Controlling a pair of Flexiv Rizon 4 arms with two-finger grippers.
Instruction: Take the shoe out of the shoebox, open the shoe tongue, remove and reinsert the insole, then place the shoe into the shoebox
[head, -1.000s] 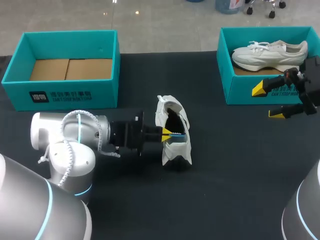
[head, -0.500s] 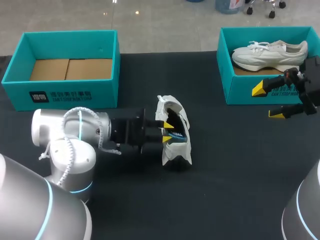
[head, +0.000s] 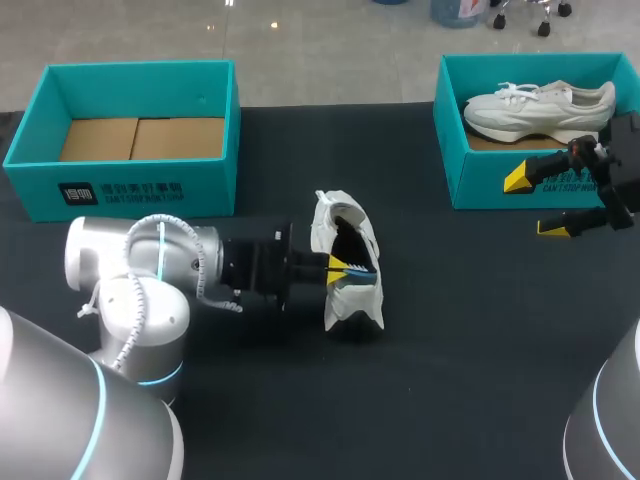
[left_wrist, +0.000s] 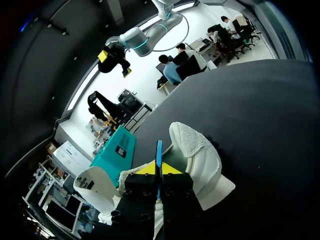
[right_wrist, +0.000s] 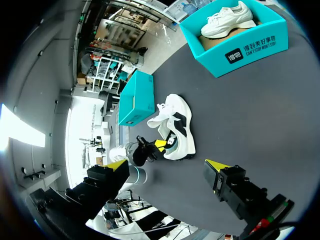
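The white shoe (head: 352, 305) is being kept mid-table (head: 450, 340), and the thin edge of its blue insole (head: 362, 268) is being pinched at the shoe's opening by the fully closed fingers of the left gripper (head: 338, 266). The right gripper (head: 536, 203) is being held wide open and empty, well apart from that shoe, just in front of the right shoebox (head: 480, 175).

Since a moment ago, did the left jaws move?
Yes. The left jaws were spread; now they pinch together on the blue insole inside the white shoe, which hasn't shifted.
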